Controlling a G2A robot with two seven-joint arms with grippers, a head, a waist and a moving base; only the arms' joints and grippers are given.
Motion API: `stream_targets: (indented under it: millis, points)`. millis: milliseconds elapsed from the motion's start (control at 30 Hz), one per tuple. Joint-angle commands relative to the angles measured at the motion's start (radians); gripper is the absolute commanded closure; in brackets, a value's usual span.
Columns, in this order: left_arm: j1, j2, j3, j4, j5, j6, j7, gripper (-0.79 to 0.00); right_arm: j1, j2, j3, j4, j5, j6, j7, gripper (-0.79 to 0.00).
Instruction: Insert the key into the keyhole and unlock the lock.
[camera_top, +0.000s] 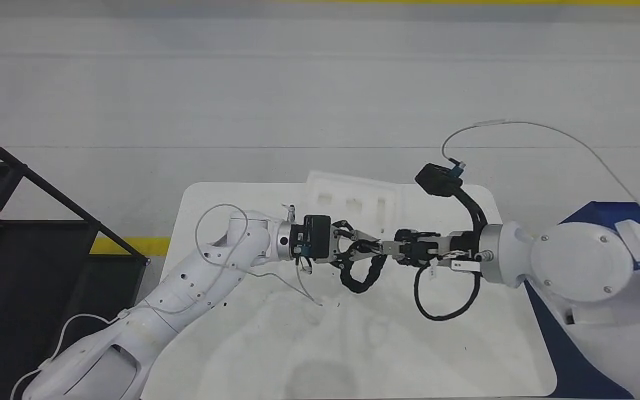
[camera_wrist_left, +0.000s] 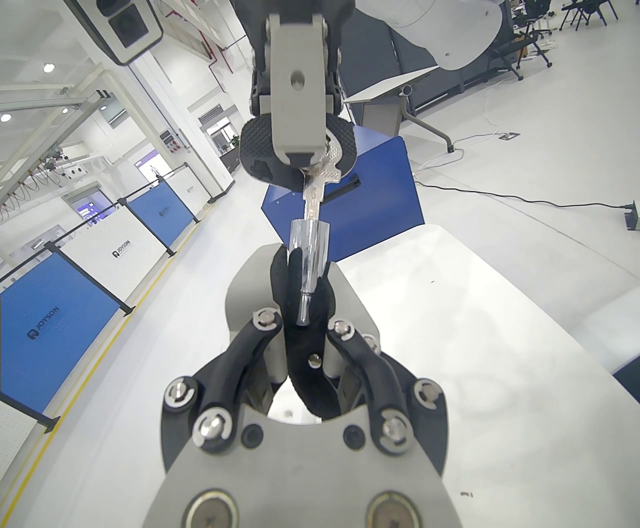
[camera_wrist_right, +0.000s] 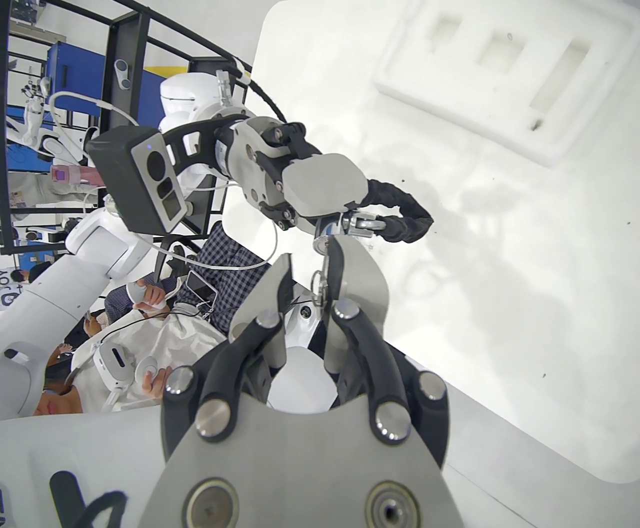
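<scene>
The lock is a black cable loop with a chrome cylinder. My left gripper is shut on it and holds it above the table, cylinder end facing the other arm. The silver key has its head loose between the parted fingers of my right gripper, and its blade tip enters the cylinder's keyhole. In the top view the left gripper and right gripper meet tip to tip over the table's middle. The right wrist view has the right gripper just before the chrome cylinder and the cable loop.
A white foam tray with rectangular pockets lies at the back of the white table, behind the grippers. A black metal frame stands off the table's left side. Cables hang from both arms.
</scene>
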Motion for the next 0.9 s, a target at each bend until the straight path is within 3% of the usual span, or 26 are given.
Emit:
stream_targets:
  millis: [0,133,467,733,867]
  points:
    - [0.001,-0.002,-0.002,0.004,-0.009,-0.011,0.004,0.0,0.006,0.0,-0.001,0.0,-0.003,-0.036,0.0,-0.785]
    - [-0.003,-0.003,-0.003,0.01,-0.006,-0.046,-0.007,0.0,0.018,0.008,0.009,-0.009,-0.066,-0.152,0.018,-0.785]
    - [-0.03,0.014,-0.039,-0.026,0.0,-0.247,-0.037,0.0,0.011,0.021,0.031,-0.025,-0.075,-0.534,0.095,-0.785]
    - [-0.041,0.052,-0.032,-0.043,-0.09,-0.254,-0.083,0.0,-0.012,0.024,0.029,-0.02,-0.088,-0.646,0.093,-0.785]
    - [-0.051,0.077,-0.015,-0.043,-0.128,-0.254,-0.102,0.0,-0.035,0.019,0.043,0.062,0.018,-0.64,0.0,-0.785]
